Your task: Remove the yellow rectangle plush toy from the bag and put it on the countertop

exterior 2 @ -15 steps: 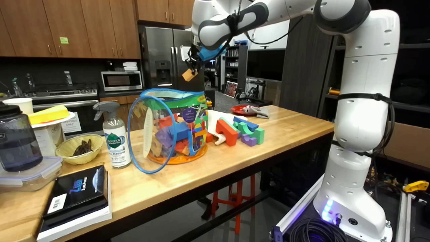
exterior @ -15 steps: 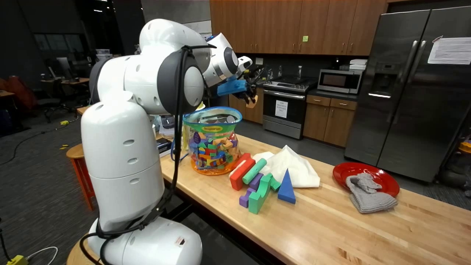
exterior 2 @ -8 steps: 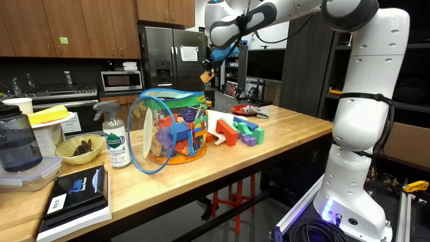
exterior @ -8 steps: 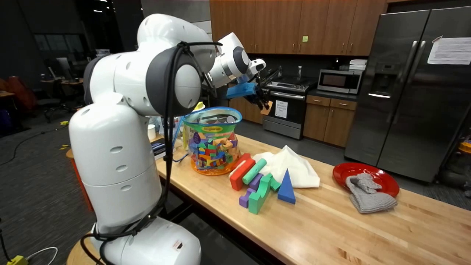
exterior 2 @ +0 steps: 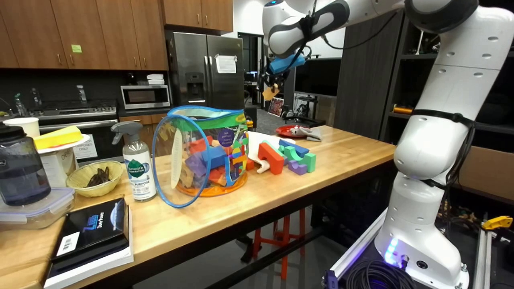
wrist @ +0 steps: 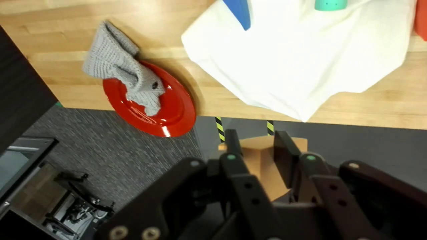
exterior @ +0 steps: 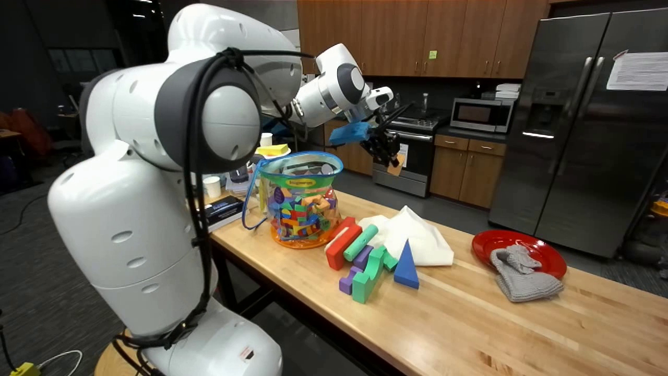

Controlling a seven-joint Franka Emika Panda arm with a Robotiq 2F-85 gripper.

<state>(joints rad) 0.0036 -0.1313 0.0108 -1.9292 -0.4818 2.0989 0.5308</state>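
Yellow block (exterior 2: 269, 94), one: was gripped in the claw (wrist: 257, 145), tilted, lying between its two jaws and jutting past their tips. Jaws: stood only as far apart as the block. Both hung in the air, outside the see-through bag (exterior: 302, 182), which stood upright on the bench (exterior: 469, 324).

In my wrist view, my fingers (wrist: 232, 143) hid part of the yellow block (wrist: 262, 163), its outline perhaps softened by blur. The top edge cut off the blue triangle (wrist: 240, 12) and green cylinder (wrist: 330, 4); the right edge cropped a red block (wrist: 422, 20).
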